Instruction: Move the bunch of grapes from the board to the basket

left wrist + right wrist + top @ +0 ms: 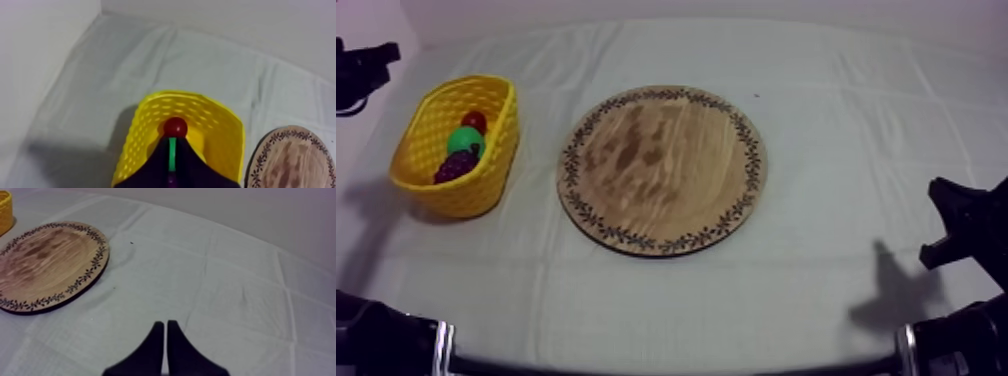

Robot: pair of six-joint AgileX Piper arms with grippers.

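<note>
Yellow basket (478,192) at the desk's (836,120) left holds the bunch of grapes (455,166), a pear (464,140) and a small red fruit (474,121), the left gripper (172,140) closed empty over it, then the round wooden board (661,170), then the right gripper (165,323), likewise closed empty.

Falls soft and even from overhead, somewhat dim, with a faint pink-grey cast over the cloth (836,130). Throws a broad grey shadow left of the basket (456,145) and a smaller, darker patch on the near right. Leaves a thin dark line under the near rim of the board (661,170). Picks out the folds as pale ridges. Glows brightest on the basket's yellow wall.
</note>
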